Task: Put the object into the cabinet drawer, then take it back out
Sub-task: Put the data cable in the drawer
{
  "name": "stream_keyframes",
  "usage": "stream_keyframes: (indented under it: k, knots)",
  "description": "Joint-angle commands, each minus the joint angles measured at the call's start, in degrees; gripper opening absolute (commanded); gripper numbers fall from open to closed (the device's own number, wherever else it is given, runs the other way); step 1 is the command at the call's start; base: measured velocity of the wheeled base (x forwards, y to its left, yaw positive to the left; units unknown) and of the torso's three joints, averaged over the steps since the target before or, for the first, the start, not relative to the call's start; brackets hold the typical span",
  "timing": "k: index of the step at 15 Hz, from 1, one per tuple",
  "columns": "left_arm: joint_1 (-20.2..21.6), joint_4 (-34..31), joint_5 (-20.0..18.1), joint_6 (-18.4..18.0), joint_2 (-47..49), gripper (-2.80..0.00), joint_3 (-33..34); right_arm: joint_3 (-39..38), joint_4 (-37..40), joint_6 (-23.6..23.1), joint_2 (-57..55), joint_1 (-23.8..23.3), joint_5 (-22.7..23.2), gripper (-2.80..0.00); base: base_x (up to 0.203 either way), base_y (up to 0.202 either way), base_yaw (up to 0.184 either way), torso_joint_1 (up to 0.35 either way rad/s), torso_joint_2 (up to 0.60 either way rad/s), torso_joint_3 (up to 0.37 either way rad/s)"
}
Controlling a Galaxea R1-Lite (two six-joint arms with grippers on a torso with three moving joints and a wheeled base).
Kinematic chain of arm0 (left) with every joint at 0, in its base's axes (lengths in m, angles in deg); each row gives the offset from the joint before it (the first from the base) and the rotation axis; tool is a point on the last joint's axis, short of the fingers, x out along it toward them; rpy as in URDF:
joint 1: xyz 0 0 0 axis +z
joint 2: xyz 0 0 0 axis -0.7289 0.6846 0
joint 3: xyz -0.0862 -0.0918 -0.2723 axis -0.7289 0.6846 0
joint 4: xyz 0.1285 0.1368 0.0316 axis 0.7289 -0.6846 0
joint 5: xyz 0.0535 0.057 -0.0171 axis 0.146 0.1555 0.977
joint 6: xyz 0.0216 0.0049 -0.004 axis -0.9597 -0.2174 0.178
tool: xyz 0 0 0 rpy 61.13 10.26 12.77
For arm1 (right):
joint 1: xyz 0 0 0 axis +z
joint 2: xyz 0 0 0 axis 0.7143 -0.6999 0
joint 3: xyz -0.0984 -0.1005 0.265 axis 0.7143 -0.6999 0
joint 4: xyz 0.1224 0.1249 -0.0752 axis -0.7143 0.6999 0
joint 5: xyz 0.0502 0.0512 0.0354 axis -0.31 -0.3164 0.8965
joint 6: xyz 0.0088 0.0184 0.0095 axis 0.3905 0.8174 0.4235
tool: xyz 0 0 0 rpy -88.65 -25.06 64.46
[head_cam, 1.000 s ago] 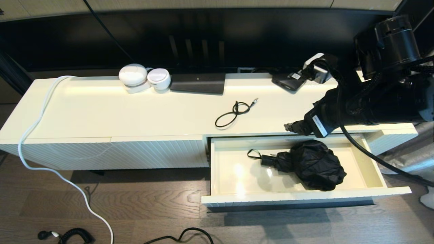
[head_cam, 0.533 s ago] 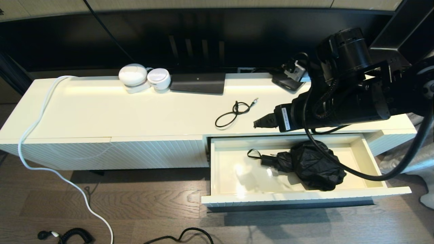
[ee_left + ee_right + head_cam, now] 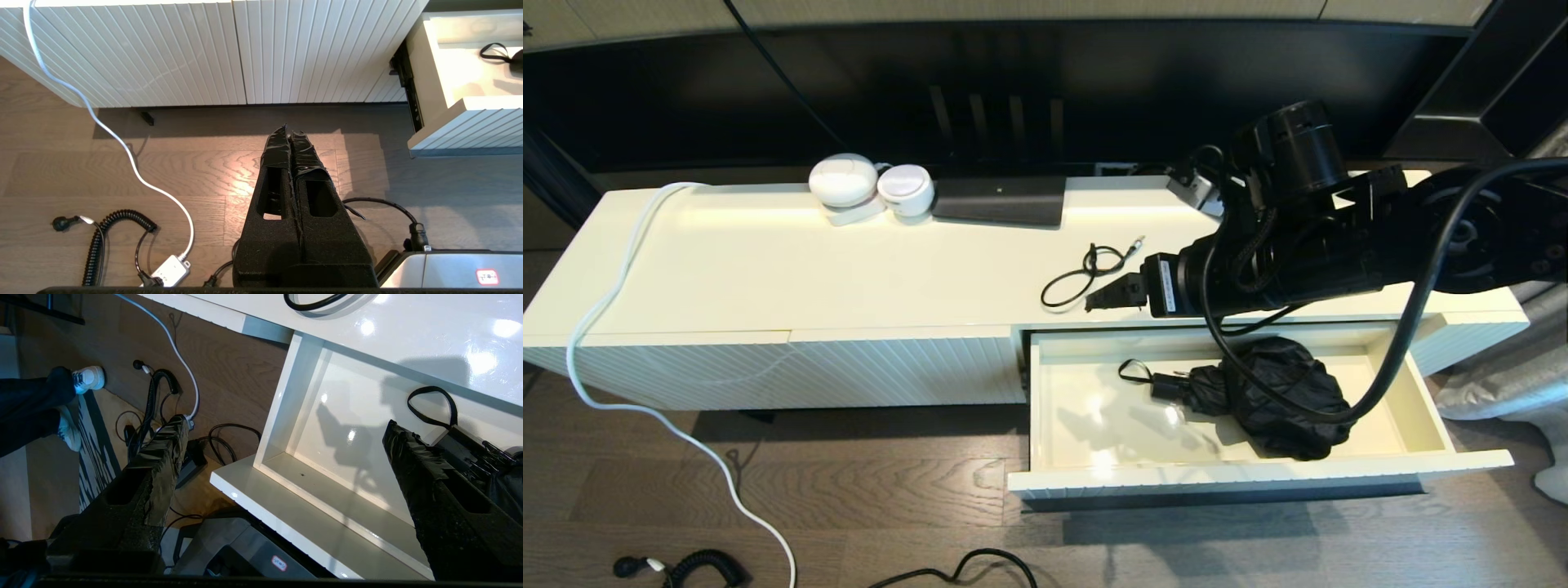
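The cabinet drawer (image 3: 1241,474) stands pulled out, its glossy cream inside showing. A black folded umbrella (image 3: 1274,396) lies in its right half, handle and wrist strap (image 3: 1134,372) pointing left. My right gripper (image 3: 1107,296) hovers open above the cabinet's front edge, over the drawer's back left part, up and left of the umbrella and apart from it. In the right wrist view the drawer rim (image 3: 310,522) lies between the spread fingers of the right gripper (image 3: 286,424), with the umbrella (image 3: 490,457) beside one finger. My left gripper (image 3: 291,132) is shut over the floor, holding nothing.
A black cable loop (image 3: 1086,273), two white round devices (image 3: 845,181) and a flat black box (image 3: 999,200) sit on the cabinet top. A white cord (image 3: 605,327) hangs to the floor, among coiled cables (image 3: 118,228). A person's feet (image 3: 77,404) are on the floor nearby.
My right arm has swung leftward along the cabinet's front edge, from above the drawer's middle to its left part, jaws staying open. The umbrella has not moved.
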Motion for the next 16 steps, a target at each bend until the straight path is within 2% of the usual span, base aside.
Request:
stream_keyframes:
  k: [1, 5, 8, 10, 16]
  knots:
    - [0.0, 0.0, 0.0, 0.0, 0.0, -2.8, 0.0, -0.9, -1.5, -0.3, -1.4, -0.9, 0.6, 0.0, 0.0, 0.0, 0.0, 0.0, 0.0, 0.0]
    - [0.1, 0.0, 0.0, 0.0, 0.0, -2.8, 0.0, -0.8, -6.6, -1.8, -4.7, -1.5, 1.9, 0.0, 0.0, 0.0, 0.0, 0.0, 0.0, 0.0]
    - [0.0, 0.0, 0.0, 0.0, 0.0, -2.8, 0.0, -1.0, -10.3, -5.7, -7.9, -2.1, 1.7, 0.0, 0.0, 0.0, 0.0, 0.0, 0.0, 0.0]
    - [0.0, 0.0, 0.0, 0.0, 0.0, -2.8, 0.0, -1.5, -14.2, -7.0, -9.1, -2.2, 0.3, 0.0, 0.0, 0.0, 0.0, 0.0, 0.0, 0.0]
    - [0.0, 0.0, 0.0, 0.0, 0.0, -2.8, 0.0, -1.4, -19.2, -8.4, -10.3, -2.2, -1.9, 0.0, 0.0, 0.0, 0.0, 0.0, 0.0, 0.0]
